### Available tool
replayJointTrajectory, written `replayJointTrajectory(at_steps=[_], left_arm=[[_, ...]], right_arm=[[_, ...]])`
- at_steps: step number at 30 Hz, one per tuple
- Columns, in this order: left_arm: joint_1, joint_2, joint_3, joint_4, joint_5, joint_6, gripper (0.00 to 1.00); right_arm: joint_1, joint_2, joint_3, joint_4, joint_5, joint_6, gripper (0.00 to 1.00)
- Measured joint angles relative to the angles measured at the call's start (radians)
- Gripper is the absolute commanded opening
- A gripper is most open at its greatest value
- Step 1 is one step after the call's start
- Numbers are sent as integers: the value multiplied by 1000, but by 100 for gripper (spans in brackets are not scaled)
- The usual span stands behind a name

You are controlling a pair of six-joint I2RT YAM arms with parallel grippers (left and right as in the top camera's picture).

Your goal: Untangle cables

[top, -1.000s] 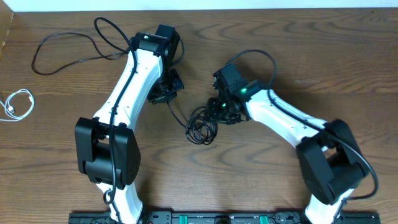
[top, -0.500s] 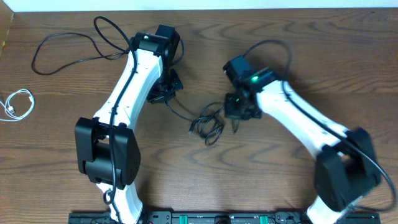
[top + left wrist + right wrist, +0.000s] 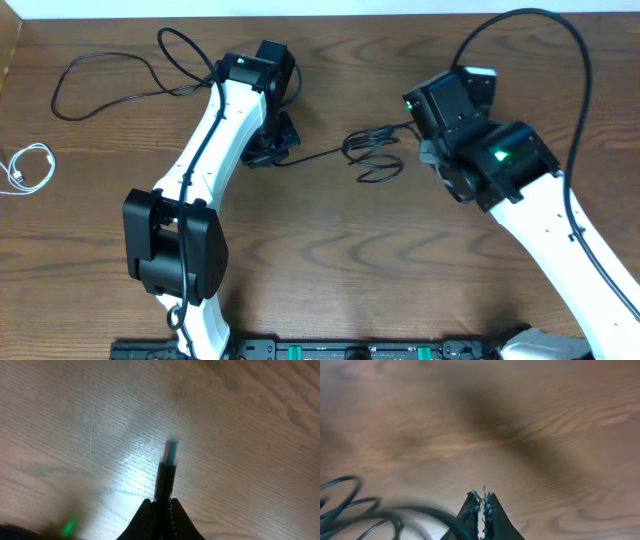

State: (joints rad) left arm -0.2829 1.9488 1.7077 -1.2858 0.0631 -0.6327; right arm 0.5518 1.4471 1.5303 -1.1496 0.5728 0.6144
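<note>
A black cable (image 3: 312,155) runs taut across the table between my two grippers, with loose loops (image 3: 376,163) bunched near the right one. My left gripper (image 3: 264,154) is shut on its black plug (image 3: 164,477), which has a blue tip and sticks out past the jaws (image 3: 159,502). My right gripper (image 3: 428,150) is raised above the table, jaws together (image 3: 481,494), with the blurred black cable (image 3: 415,509) running in at its left finger. A second black cable (image 3: 100,75) lies at the far left. The white cable (image 3: 30,167) lies coiled at the left edge.
The left arm's white link (image 3: 205,150) runs diagonally over the left half of the table. The right arm's thick black wire (image 3: 560,60) arcs above the table at the far right. Black base rails (image 3: 320,350) line the near edge.
My right gripper has lifted and moved right and away, dragging the black cable bundle with it. The stretch of cable between the bundle and my left gripper has been pulled into a taut line. My left gripper has stayed in place.
</note>
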Motion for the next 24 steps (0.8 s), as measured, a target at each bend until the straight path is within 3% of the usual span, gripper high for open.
replayJointTrajectory(at_steps=[3,4,5,6,9,11,15,20,24], left_arm=[[-2,0,0,-10,-12,0,8],[1,0,0,-11,-13,0,12],[1,0,0,-9,-9,1,29],[0,0,0,-10,-8,4,36],[8,2,0,-8,-15,8,40],[16,2,0,14,19,42,51],[25,2,0,60,176,159,55],[24,2,0,80,444,348,66],[24,2,0,82,613,475,69]], right_arm=[[-14,-27,0,-2,79,0,3],[-29,-39,0,-3,85,0,2],[-42,-50,0,-2,68,0,1],[-47,-56,0,0,50,1,1],[-76,-67,0,13,-20,6,1],[-92,-68,0,26,-99,8,1],[-95,-62,0,63,-265,10,1],[-95,-55,0,109,-434,10,2],[-95,-53,0,154,-541,11,2]])
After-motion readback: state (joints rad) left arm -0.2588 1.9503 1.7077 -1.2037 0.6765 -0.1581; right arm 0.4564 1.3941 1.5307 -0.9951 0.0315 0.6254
